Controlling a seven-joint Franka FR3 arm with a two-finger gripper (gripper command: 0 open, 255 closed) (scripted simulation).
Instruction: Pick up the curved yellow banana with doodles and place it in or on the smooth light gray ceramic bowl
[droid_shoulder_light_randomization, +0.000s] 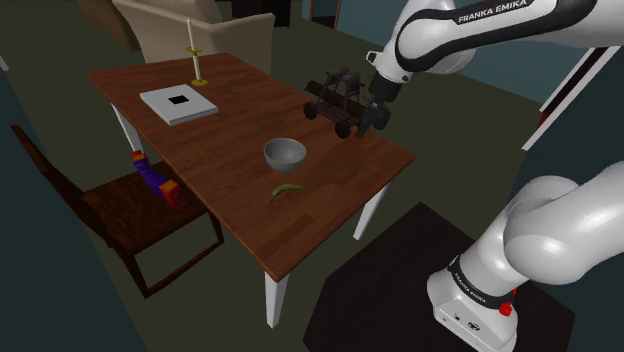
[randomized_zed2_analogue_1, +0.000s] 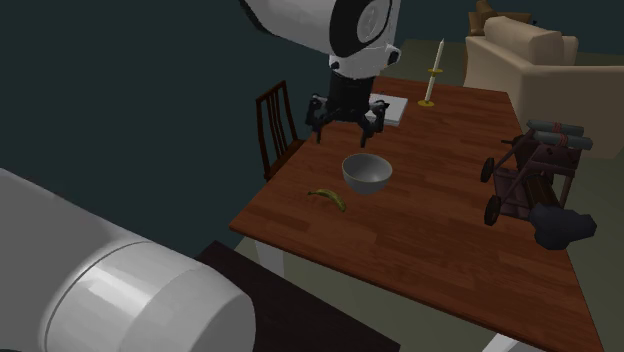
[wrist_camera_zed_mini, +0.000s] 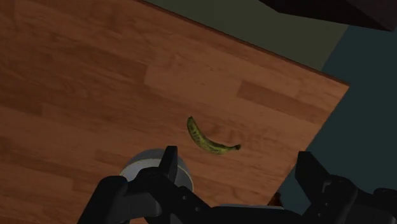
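Your banana (wrist_camera_zed_mini: 208, 138) lies flat on the wooden table (droid_shoulder_light_randomization: 230, 110), just on the near side of the bowl (droid_shoulder_light_randomization: 285, 153) in the shoulder view, not touching it. Its long axis slants across the finger line, dark-tipped end away from the bowl. The gripper (wrist_camera_zed_mini: 236, 159) hangs high, wide and empty, likely staged for descent.

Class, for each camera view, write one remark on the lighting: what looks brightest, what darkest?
Shoulder view: the white arm is the brightest thing; everything around the table is dim. Second exterior view: the bowl carries a soft pale sheen. Wrist view: the open gripper reads near-black against evenly lit wood, the banana dull green-yellow.
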